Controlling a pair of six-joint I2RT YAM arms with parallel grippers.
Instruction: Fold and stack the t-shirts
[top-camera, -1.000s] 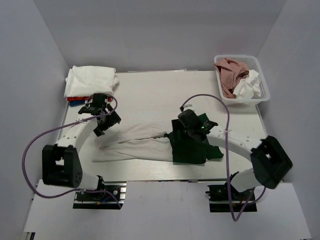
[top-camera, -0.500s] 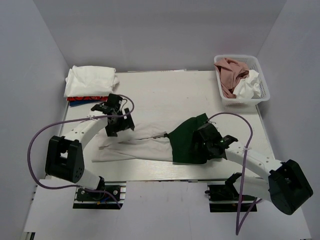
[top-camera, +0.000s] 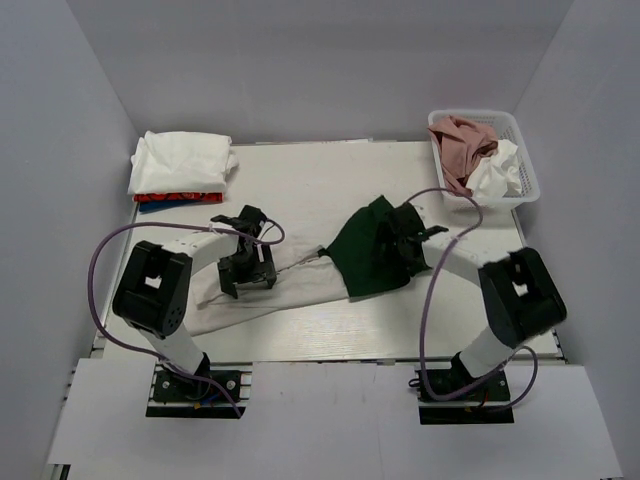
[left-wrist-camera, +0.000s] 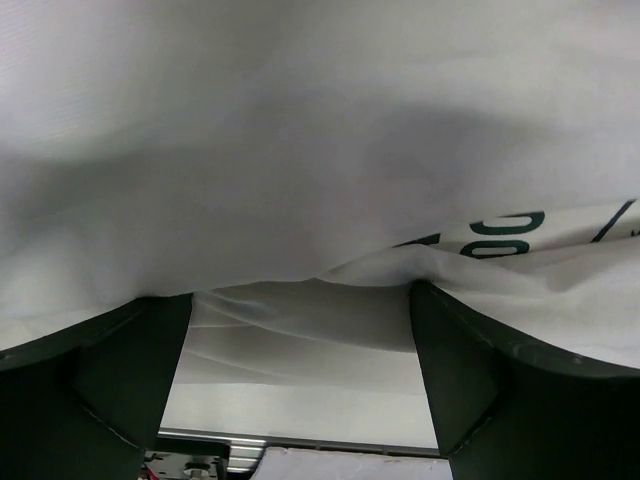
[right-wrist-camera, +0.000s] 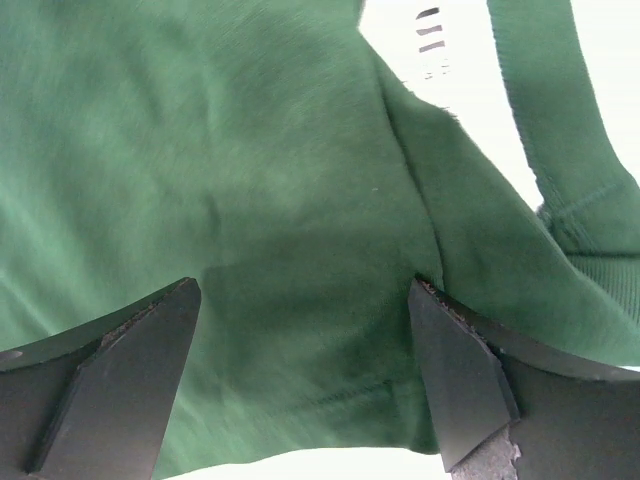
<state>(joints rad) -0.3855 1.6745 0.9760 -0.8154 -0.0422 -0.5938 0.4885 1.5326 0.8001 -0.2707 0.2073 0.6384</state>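
An off-white and dark green t-shirt (top-camera: 300, 285) with dark green print lies crumpled lengthwise across the table front. My left gripper (top-camera: 246, 266) sits low on its left part, open; in the left wrist view (left-wrist-camera: 300, 300) the white cloth (left-wrist-camera: 300, 150) drapes over both spread fingertips. The shirt's dark green part lies bunched at its right end. My right gripper (top-camera: 402, 242) is open right over it; the right wrist view (right-wrist-camera: 305, 285) shows green cloth (right-wrist-camera: 250, 150) between the spread fingers, not pinched.
A folded white shirt (top-camera: 182, 160) sits on red and blue ones (top-camera: 165, 198) at the back left. A white lattice basket (top-camera: 527, 165) at the back right holds a pink shirt (top-camera: 460, 145) and a white shirt (top-camera: 497, 172). Grey walls enclose the table (top-camera: 300, 180).
My left gripper moved right and nearer onto the shirt's off-white part. My right arm swung out to the front right, then back, and the green part shifted toward the back left.
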